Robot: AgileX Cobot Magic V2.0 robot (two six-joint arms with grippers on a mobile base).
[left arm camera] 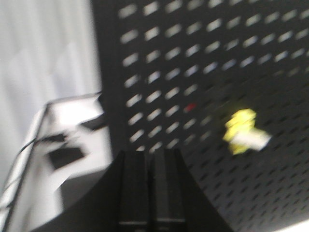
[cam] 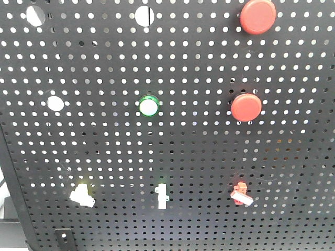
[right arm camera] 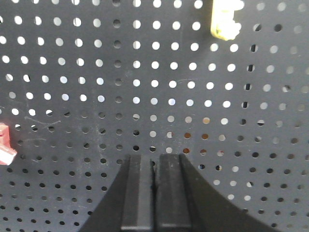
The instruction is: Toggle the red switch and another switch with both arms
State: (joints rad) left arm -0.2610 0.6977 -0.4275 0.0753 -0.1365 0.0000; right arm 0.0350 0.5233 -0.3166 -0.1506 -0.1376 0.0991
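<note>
While facing pegboard (cam: 112, 151), pointing left gripper (left arm camera: 150, 153), fingers pressed together, lower-left of yellow switch (left arm camera: 244, 131), not touching; aiming right gripper (right arm camera: 154, 157), fingers likewise together, right of red switch (right arm camera: 5, 147), well apart.

Perforated panel (cam: 104, 151): black, matt, looks like painted sheet metal. Faint pale scuffs show on it in the right wrist view.

Green-rimmed button (cam: 148, 106): glossy translucent green rim, smooth white face.

Round red button (cam: 246, 107) right of it, and upper red button (cam: 257, 15) higher up: smooth plastic, soft sheen.

Red switch (cam: 241, 194), below-right of it: red plastic, white lever tip.

Pale yellow switch (cam: 81, 195), below-left of it: dull plastic.

Right gripper (right arm camera: 154, 158) and left gripper (left arm camera: 150, 153): black, smooth, matt, plastic-looking.
</note>
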